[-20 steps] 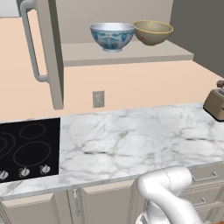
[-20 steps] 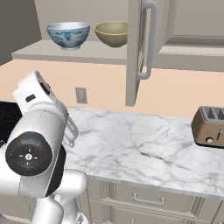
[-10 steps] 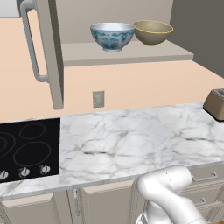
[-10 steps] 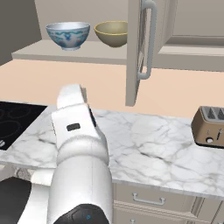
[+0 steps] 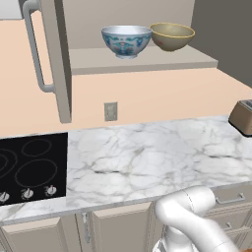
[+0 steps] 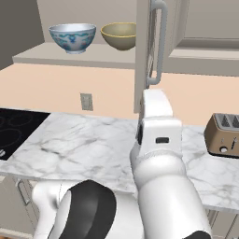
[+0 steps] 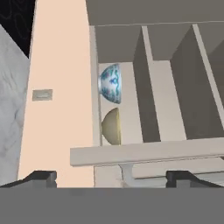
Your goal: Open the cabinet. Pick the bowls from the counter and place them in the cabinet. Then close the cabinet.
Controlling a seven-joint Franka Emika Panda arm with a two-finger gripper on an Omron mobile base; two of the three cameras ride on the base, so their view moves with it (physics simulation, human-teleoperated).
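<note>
On the lowest shelf of the open taupe-grey wall cabinet [image 5: 142, 61] sit the white blue-patterned bowl [image 5: 126, 41] and the plain yellowish-tan bowl [image 5: 172, 36], off the white marble bench [image 5: 147, 157]. The pincer [image 7: 111, 178] is released; closing well means pushing each door [image 6: 145, 51] flat-on, clear of the bowls.

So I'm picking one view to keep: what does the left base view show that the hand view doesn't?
The left base view adds the toaster and the stove knobs. The hand view adds the cabinet's upper shelves and the fingertips. Both show the patterned bowl and tan bowl on the cabinet's bottom shelf, the outlet and the counter.
</note>
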